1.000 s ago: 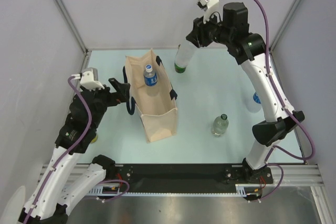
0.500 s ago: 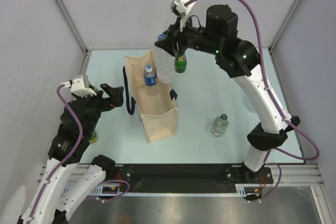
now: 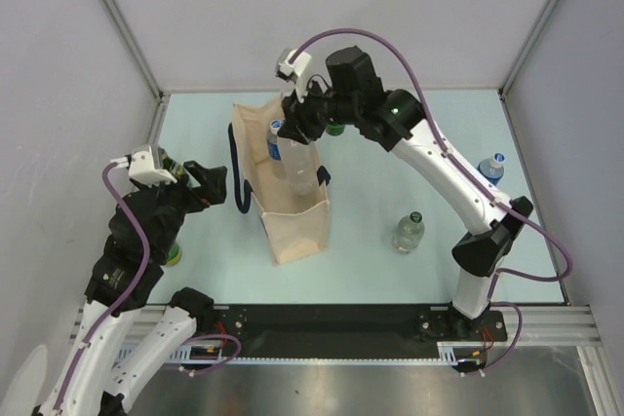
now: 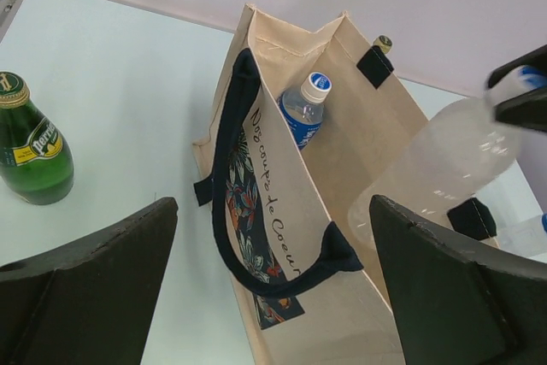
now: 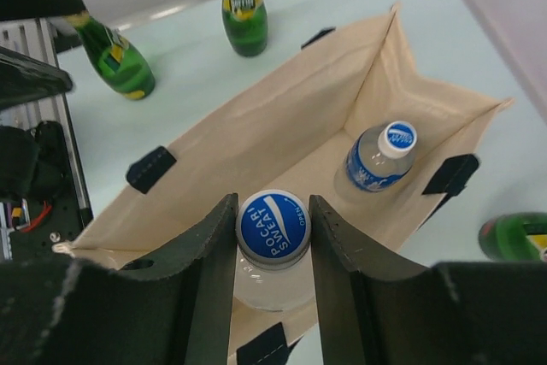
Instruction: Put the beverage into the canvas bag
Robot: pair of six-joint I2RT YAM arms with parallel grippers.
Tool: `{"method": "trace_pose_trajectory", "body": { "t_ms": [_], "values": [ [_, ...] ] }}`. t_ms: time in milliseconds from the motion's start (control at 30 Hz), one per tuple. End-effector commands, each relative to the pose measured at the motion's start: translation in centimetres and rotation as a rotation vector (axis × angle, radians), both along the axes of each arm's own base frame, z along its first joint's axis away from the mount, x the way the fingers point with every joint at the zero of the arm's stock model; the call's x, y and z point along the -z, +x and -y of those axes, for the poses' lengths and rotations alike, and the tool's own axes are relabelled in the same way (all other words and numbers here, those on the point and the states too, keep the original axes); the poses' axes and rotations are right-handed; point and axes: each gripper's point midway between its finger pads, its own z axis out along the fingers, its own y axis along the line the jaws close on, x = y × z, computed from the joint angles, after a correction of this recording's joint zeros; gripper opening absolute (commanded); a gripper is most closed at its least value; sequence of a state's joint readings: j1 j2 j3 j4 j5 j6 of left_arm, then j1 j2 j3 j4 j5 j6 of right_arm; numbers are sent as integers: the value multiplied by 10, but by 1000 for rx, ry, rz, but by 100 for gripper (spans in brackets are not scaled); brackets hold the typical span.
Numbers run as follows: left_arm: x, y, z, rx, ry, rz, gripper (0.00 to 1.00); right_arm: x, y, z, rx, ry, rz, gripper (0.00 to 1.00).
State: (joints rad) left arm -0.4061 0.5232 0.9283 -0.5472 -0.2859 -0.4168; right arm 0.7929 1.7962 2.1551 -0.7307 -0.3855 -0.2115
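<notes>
1 plastic bottle (image 4: pixel 444 160) clamped in right end effector (image 5: pixel 272 232) over canvas bag (image 3: pixel 295 231); left end effector (image 4: pixel 272 237) agape.

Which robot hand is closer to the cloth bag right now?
The right one. The right gripper holds a clear bottle just over the canvas bag's open top. The left gripper is open, off to the bag's handle side.

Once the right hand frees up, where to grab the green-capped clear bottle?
Neck, just under the cap, from straight above. The bottle stands upright, nothing close beside it, and the neck is its narrowest part.
</notes>
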Motion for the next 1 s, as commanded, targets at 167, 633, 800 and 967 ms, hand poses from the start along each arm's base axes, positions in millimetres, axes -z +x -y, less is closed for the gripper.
{"method": "trace_pose_trajectory", "body": {
  "t_ms": [167,633,800,967],
  "values": [
    [-3,-3,-6,-17,8,10,100,25,10,-31,-183,42,122,0],
    [4,-1,-7,-27,25,-13,100,91,77,-45,-188,14,173,0],
    [5,1,-7,-33,32,-20,100,93,94,-49,-151,35,217,0],
    [7,2,-8,-37,33,-22,100,109,103,-48,-136,17,201,7]
  ]
}}
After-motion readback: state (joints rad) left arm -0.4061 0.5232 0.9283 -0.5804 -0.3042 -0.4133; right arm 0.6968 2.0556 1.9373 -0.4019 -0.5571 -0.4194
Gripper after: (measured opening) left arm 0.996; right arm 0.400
